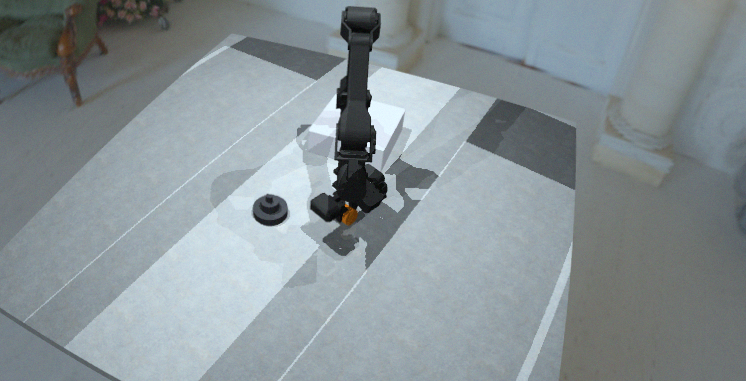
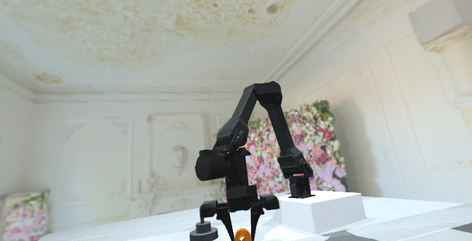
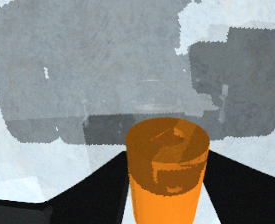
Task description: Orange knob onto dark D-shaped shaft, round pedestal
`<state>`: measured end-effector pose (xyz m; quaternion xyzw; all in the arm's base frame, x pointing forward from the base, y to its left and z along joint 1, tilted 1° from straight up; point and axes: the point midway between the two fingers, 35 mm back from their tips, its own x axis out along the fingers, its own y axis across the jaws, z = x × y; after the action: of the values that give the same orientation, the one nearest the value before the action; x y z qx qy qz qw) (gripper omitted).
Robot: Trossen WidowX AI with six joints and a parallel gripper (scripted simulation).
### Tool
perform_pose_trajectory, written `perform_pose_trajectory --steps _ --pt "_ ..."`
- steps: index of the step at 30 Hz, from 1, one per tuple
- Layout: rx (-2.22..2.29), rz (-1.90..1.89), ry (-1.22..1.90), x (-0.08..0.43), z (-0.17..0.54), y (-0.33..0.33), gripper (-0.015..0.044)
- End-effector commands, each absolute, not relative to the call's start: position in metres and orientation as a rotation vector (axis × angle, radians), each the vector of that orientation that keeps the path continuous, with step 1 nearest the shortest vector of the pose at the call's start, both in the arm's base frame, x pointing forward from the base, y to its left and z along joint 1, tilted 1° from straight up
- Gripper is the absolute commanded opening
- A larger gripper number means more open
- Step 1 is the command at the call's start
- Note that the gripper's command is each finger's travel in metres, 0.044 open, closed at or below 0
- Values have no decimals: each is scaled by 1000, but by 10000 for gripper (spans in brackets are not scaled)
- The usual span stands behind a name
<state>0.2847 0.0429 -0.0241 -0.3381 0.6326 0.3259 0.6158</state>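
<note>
Worktop [image 1: 459, 253] [image 2: 390, 203]: pale, streaked with grey shadow. Orange knob [image 1: 349, 215] [image 2: 242, 235] [image 3: 168, 165] stands beside the round pedestal [image 1: 269, 214] [image 2: 204, 233], apart from it, gripped between the claw's [image 1: 348, 214] [image 2: 242, 237] [image 3: 167, 175] fingertips. Judged light, rigid, smooth; side hold sound, though the round wall may twist against the pedestal's shaft [image 1: 269, 198] [image 2: 202, 216].

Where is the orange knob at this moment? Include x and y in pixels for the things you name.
In the wrist view, the orange knob [image 1: 349, 215] [image 2: 242, 233] [image 3: 168, 175] is at the bottom, between the gripper's fingers; in the top view, it is right of the round pedestal [image 1: 269, 216] [image 2: 204, 233].
</note>
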Motion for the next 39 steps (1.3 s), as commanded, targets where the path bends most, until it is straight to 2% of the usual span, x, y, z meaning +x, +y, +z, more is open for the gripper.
perform_pose_trajectory --steps 1,39 --pt "-753 772 1401 283 -22 40 179" --pt "-442 912 811 259 -13 5 179"
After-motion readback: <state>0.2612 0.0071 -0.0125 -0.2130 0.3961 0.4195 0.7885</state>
